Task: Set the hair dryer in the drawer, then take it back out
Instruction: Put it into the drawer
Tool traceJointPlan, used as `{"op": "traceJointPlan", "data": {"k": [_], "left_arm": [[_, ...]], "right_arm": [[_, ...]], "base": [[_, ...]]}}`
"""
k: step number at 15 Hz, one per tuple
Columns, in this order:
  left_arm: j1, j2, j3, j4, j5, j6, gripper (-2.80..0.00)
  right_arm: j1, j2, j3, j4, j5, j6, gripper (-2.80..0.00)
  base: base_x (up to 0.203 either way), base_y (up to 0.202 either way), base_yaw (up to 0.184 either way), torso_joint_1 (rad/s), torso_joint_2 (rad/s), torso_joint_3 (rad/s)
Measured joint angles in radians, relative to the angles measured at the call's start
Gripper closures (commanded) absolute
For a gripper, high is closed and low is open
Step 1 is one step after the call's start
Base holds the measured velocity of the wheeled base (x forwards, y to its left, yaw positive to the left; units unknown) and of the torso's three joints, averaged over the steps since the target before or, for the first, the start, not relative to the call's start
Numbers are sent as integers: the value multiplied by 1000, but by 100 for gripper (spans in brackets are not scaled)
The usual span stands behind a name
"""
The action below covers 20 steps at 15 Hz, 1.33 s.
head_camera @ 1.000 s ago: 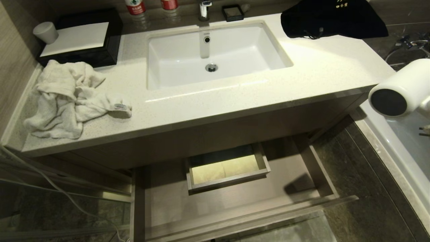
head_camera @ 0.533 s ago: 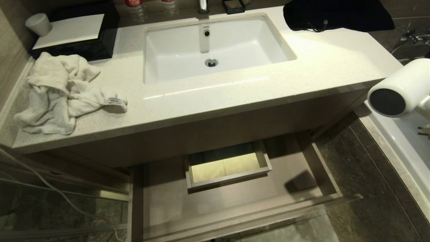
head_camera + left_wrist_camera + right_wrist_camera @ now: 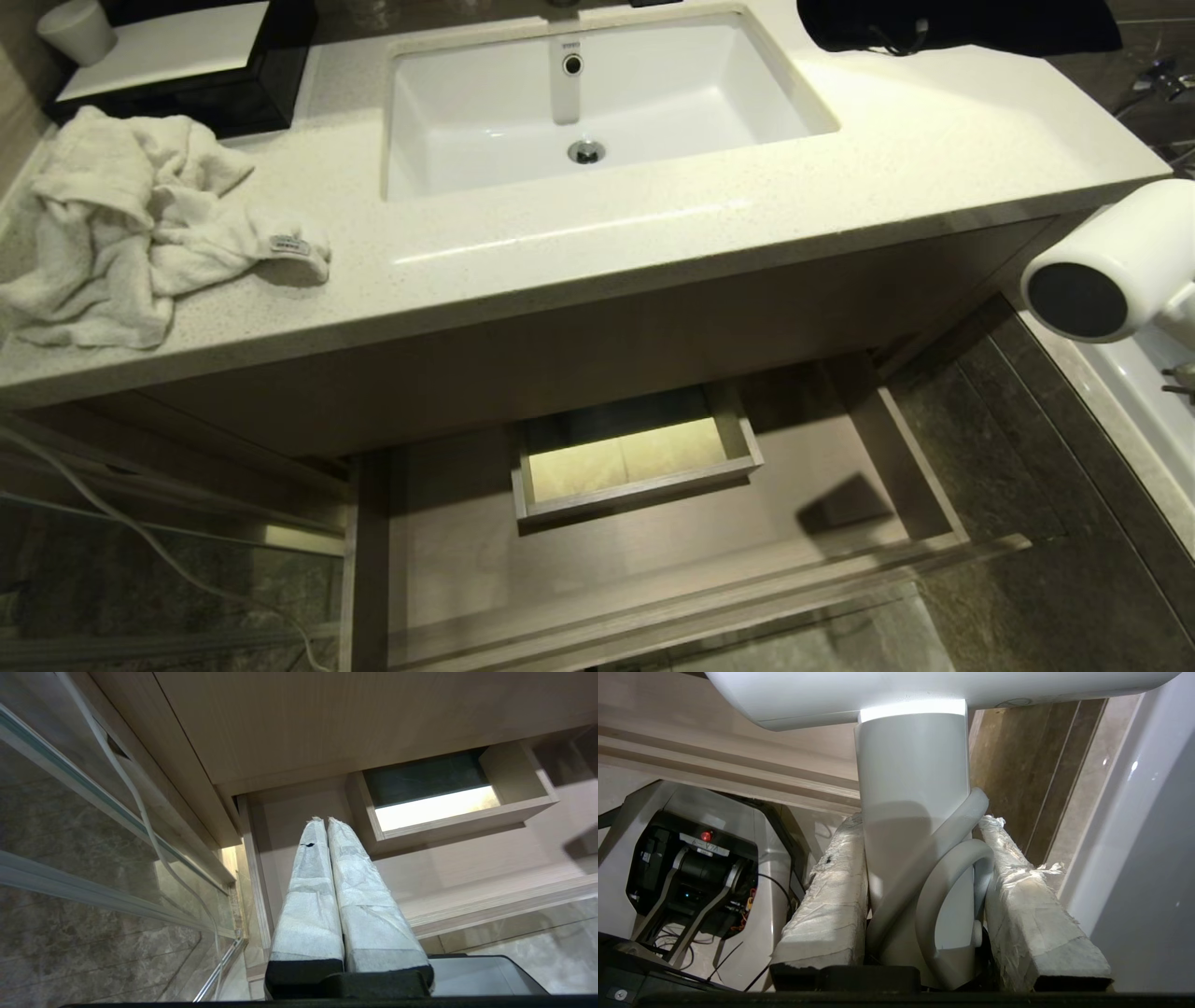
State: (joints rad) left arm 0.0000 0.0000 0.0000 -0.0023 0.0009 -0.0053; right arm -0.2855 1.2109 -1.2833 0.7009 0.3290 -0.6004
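Observation:
The white hair dryer point(image 3: 1125, 247) hangs at the far right of the head view, beside the counter's right end, with its dark round end facing me. It is above the floor and to the right of the open drawer point(image 3: 653, 560). In the right wrist view my right gripper point(image 3: 920, 821) is shut on the hair dryer's handle point(image 3: 910, 779), with loops of white cord pressed between the fingers. My left gripper point(image 3: 325, 820) is shut and empty, parked low in front of the drawer point(image 3: 467, 858). The drawer's floor is bare apart from a small box-shaped inset point(image 3: 635, 457).
The counter point(image 3: 653, 252) holds a sink point(image 3: 597, 103), a crumpled white towel point(image 3: 121, 224) at the left, a black bag point(image 3: 952, 23) at the back right and a black box point(image 3: 177, 65). A white bathtub rim point(image 3: 1120, 392) runs along the right. A glass panel and cable point(image 3: 140, 541) stand at the left.
The head view has tipped down, so the counter has slid up the picture and the drawer shows more. The hair dryer stays in the right gripper, still beside the counter's right end.

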Motion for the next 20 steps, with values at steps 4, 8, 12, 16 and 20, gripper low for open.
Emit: {"op": "traceJointPlan", "data": {"k": [4, 8, 12, 16, 20], "left_arm": [[0, 0, 0, 0, -1, 0, 0], [0, 0, 0, -1, -1, 0, 0], [0, 0, 0, 0, 0, 0, 0], [0, 0, 0, -1, 0, 0, 0], [0, 0, 0, 0, 0, 0, 0]], "right_arm": [[0, -8, 11, 0, 0, 4, 0], [0, -19, 30, -26, 0, 4, 0], [0, -36, 60, -59, 0, 4, 0], [0, -46, 71, -61, 1, 6, 0], [0, -49, 73, -60, 1, 6, 0]], "base": [[0, 0, 0, -224, 508, 278], [0, 0, 0, -239, 543, 300], [0, 0, 0, -221, 514, 301], [0, 0, 0, -200, 497, 296], [0, 0, 0, -175, 483, 302]]}}
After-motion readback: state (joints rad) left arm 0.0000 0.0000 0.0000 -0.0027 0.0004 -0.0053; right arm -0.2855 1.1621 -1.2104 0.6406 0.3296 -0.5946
